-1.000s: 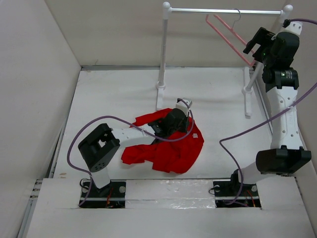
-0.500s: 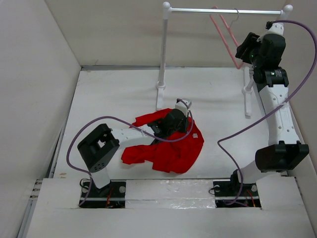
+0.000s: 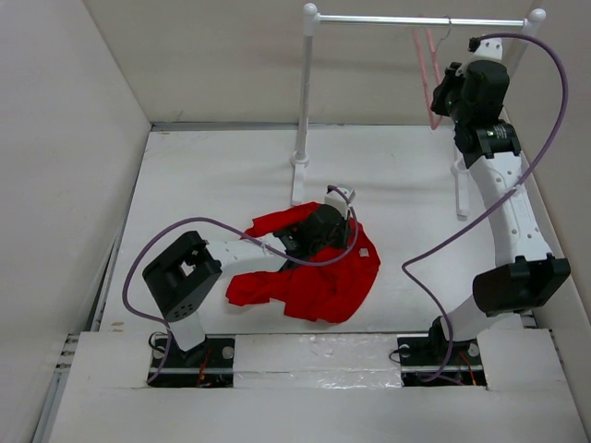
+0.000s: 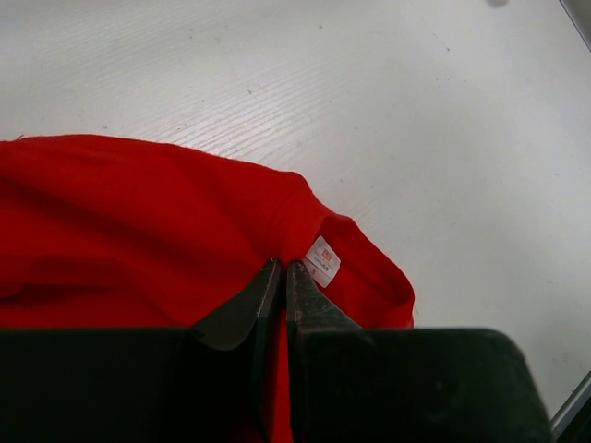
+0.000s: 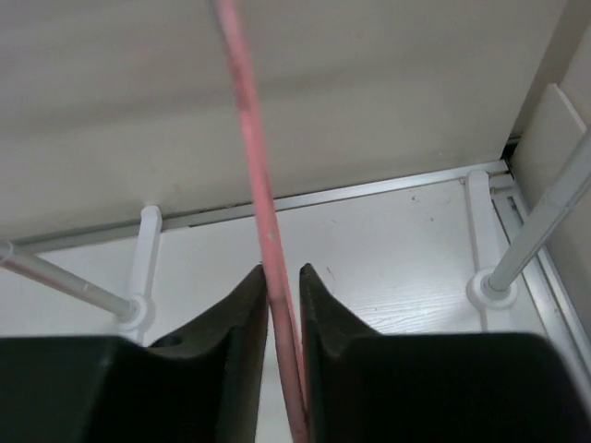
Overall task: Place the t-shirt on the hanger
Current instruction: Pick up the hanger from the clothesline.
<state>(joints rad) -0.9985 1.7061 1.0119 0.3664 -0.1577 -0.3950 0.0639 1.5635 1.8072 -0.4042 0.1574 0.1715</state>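
Note:
The red t-shirt [image 3: 314, 277] lies crumpled on the table in front of the left arm. My left gripper [image 3: 319, 231] holds part of it up, shut on a fold of cloth at the collar [image 4: 280, 265], right beside the small white tag [image 4: 322, 261]. The pale pink hanger [image 3: 428, 65] hangs by its hook from the rack's rail at the back right. My right gripper [image 3: 441, 92] is raised to it. In the right wrist view one thin pink bar of the hanger [image 5: 249, 120] runs down between the jaws, and the right gripper [image 5: 282, 270] is shut on it.
The white clothes rack has a silver rail [image 3: 416, 19] and a left post [image 3: 305, 92] whose foot stands just behind the shirt. Its right foot [image 5: 487, 281] stands near the right wall. Purple cables loop beside both arms.
My right arm moved left along the rail and its jaws closed from wide open onto the hanger, which swung from slanted to nearly edge-on. The left gripper and shirt stayed still.

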